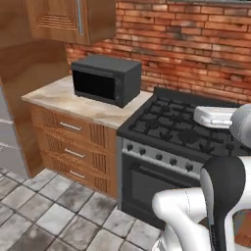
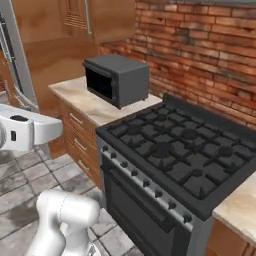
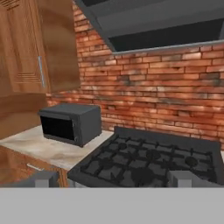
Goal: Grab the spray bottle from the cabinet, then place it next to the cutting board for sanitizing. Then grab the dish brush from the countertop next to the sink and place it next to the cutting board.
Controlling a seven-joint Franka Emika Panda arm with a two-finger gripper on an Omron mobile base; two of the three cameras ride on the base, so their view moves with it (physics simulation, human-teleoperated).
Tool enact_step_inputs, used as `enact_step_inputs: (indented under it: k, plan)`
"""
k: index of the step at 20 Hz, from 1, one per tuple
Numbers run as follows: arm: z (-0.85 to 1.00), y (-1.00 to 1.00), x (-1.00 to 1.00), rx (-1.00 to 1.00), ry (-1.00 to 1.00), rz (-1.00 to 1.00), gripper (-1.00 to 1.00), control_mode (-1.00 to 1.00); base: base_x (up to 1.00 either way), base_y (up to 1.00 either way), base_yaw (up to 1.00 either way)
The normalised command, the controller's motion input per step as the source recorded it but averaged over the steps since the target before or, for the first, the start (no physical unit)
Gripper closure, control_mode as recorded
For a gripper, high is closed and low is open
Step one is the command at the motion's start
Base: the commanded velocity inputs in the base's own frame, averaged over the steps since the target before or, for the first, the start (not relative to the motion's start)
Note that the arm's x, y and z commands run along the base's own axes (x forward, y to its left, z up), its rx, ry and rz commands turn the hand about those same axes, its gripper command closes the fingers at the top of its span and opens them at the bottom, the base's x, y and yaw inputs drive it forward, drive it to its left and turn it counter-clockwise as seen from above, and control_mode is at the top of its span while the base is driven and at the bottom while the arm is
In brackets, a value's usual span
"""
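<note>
Gripper [image 3: 113, 178] stands wide, holding nothing. Ahead-left of it: 1 closed cabinet [image 3: 41, 48], contents hidden; below, 1 closed microwave [image 3: 70, 122] on the countertop [image 3: 39, 148].

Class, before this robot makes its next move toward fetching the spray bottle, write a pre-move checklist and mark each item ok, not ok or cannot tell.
1. Gripper open and empty: ok.
2. Wall cabinet in sight: ok.
3. Cabinet door open: not ok, it looks closed.
4. Spray bottle located: cannot tell.
5. Countertop by the microwave free of loose items in the arm's way: ok.
6. Hand close to the cabinet handle: not ok, it hangs over the stove.
</note>
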Motion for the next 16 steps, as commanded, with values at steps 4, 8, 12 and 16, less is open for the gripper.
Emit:
enact_step_inputs:
  k: [4,8,12,16]
  plan:
    - [0.0,0.0,0.0,0.0,0.0,0.0,-1.0,1.0,-0.06,0.34,0.99]
    - [0.0,0.0,0.0,0.0,0.0,0.0,-1.0,1.0,-0.12,0.15,1.0]
    - [0.0,0.0,0.0,0.0,0.0,0.0,-1.0,1.0,-0.13,0.19,0.99]
    - [0.0,0.0,0.0,0.0,0.0,0.0,-1.0,1.0,-0.01,0.3,0.97]
